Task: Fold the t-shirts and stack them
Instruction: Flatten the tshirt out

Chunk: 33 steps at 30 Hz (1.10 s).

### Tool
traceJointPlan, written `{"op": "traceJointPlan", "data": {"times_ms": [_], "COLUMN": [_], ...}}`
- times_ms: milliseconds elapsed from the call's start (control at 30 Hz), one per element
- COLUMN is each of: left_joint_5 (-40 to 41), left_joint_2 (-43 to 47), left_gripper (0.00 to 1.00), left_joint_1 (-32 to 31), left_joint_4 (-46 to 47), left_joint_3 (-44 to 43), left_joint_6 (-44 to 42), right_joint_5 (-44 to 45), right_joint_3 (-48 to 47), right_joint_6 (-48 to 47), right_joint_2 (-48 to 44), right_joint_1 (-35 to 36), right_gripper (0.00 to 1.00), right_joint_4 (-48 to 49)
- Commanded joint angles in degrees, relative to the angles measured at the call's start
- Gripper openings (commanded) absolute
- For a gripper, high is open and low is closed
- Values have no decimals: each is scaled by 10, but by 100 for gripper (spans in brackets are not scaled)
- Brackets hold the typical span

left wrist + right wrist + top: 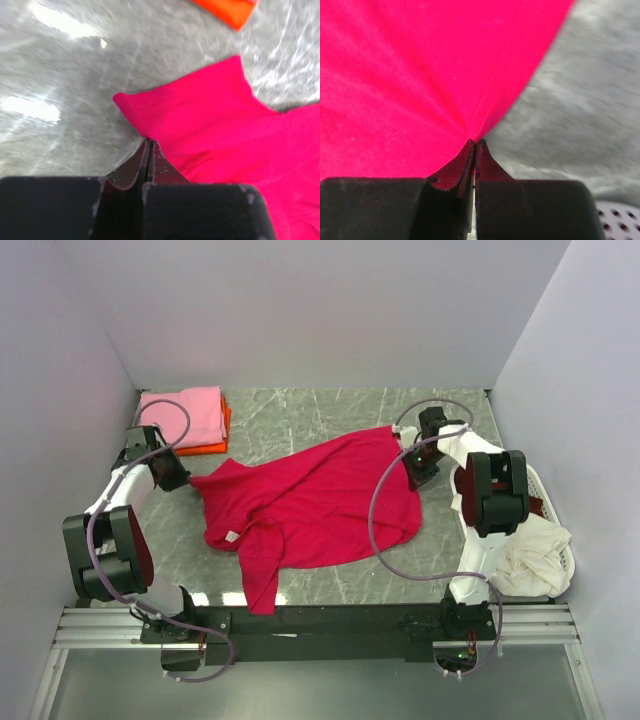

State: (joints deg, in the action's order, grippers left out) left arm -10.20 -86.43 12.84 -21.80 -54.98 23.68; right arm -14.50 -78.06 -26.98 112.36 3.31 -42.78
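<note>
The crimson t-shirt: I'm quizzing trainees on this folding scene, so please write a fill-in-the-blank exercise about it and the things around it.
1. The left gripper and the right gripper are both ____ on the crimson t-shirt.
2. Under the pink shirt lies another folded shirt, coloured ____.
3. The white basket holding a cream shirt stands on the table's ____ side.

Missing words: shut; orange; right.
</note>
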Motion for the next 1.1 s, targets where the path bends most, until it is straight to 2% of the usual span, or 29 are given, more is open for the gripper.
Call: {"op": "traceJointPlan", "data": {"times_ms": [0, 233, 433, 500, 533, 567, 600, 667, 700, 800, 833, 900, 933, 967, 1000, 1033, 1067], "left_joint_5": [22, 33, 0, 9, 18, 29, 50, 57, 52, -37, -106, -153, -163, -168, -163, -159, -148], "left_joint_2": [28, 66, 37, 36, 43, 50, 60, 110, 129, 194, 221, 236, 245, 250, 258, 282, 297], "left_gripper": [1, 0, 1, 17, 26, 44, 46, 64, 64, 65, 68, 68, 68, 68, 67, 67, 66], "left_joint_1": [12, 27, 30, 31, 32, 33, 36, 38, 39, 37, 27, 2, -18, -66, -93, -149, -175], "left_joint_4": [31, 49, 34, 26, 22, 13, 11, 15, 15, 25, 29, 16, -13, -31, -44, -57, -63], "left_joint_3": [-29, -8, -29, -22, -18, -14, -4, 7, 12, 11, 13, 7, 3, 2, 11, 23, 36], "left_joint_6": [16, 25, 28, 31, 36, 46, 50, 52, 50, 26, 25, 19, 16, 14, 18, 31, 41], "right_joint_5": [37, 33, 54, 69, 76, 81, 90, 89, 83, 13, -53, -127, -161, -215, -234, -247, -259], "right_joint_3": [-45, -133, -220, -227, -226, -216, -209, -186, -177, -141, -115, -72, -45, 16, 51, 111, 139], "right_joint_6": [-7, -4, -4, -6, -8, -10, -15, -26, -34, -130, -162, -236, -320, -360, -405, -477, -500], "right_joint_2": [-20, 8, 48, 48, 40, 31, 20, -21, -36, -99, -129, -165, -204, -225, -246, -285, -302], "right_joint_1": [-16, -15, -6, -2, -1, -1, -1, -1, 0, 6, 13, 22, 28, 40, 48, 54, 70], "right_gripper": [0, 0, 0, 13, 33, 39, 43, 49, 50, 51, 51, 51, 51, 51, 51, 51, 51], "right_joint_4": [-22, -57, -98, -98, -94, -86, -79, -68, -67, -95, -110, -153, -164, -171, -179, -176, -161]}}
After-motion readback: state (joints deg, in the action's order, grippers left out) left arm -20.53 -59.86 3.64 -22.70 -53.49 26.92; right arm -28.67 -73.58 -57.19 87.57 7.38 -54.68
